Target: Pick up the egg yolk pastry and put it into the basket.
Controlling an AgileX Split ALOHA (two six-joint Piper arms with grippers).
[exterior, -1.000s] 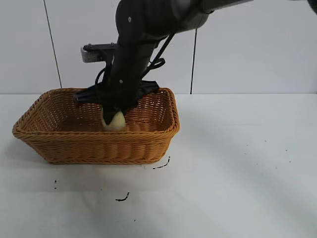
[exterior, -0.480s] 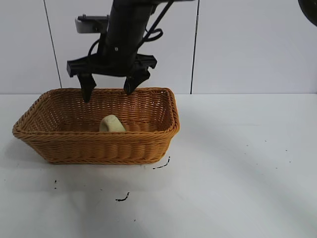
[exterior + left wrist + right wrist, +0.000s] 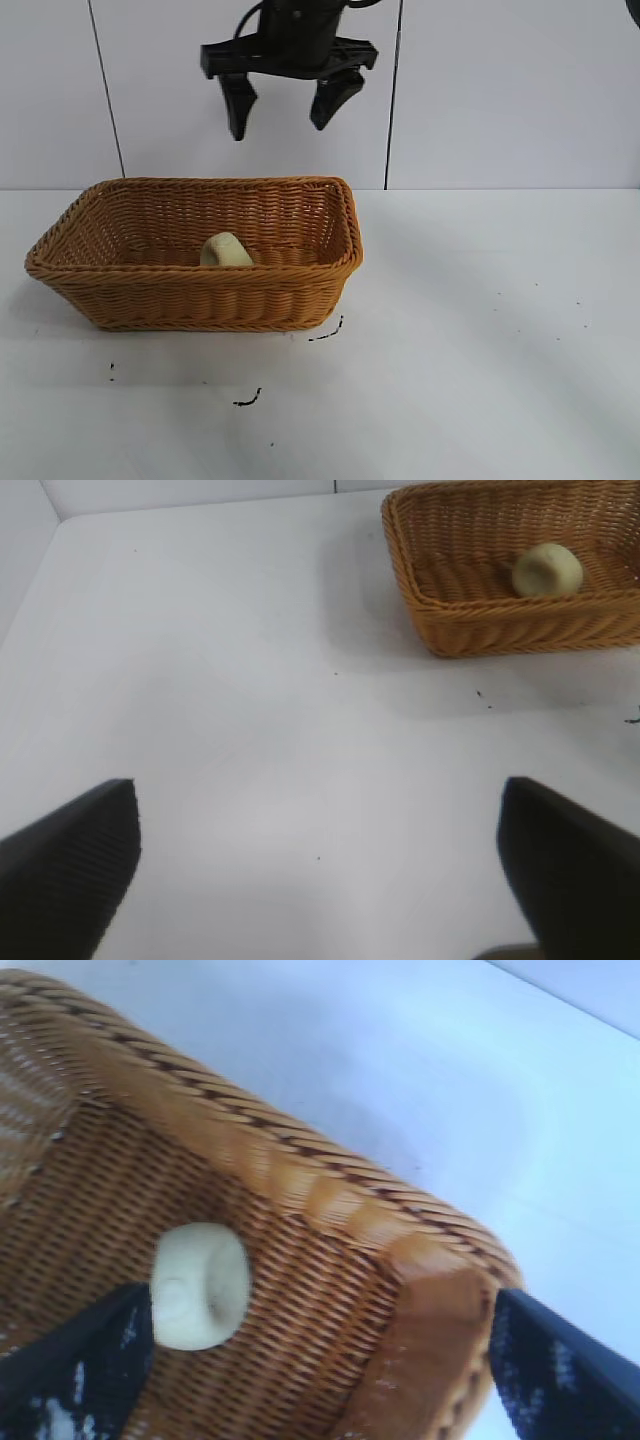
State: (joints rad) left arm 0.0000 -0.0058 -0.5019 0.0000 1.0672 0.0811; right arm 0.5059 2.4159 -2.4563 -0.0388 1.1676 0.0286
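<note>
Right hand [image 3: 286, 110] hangs open above basket [image 3: 195, 297].

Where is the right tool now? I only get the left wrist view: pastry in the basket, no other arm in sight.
Observer: In the exterior view the right tool hangs well above the basket, over its back half.
Operator: Open or shut?
Observer: Open, fingers spread wide, nothing between them.
Operator: Is anything else in the basket?
Observer: The right wrist view shows only the egg yolk pastry on the woven floor in the part it sees.
</note>
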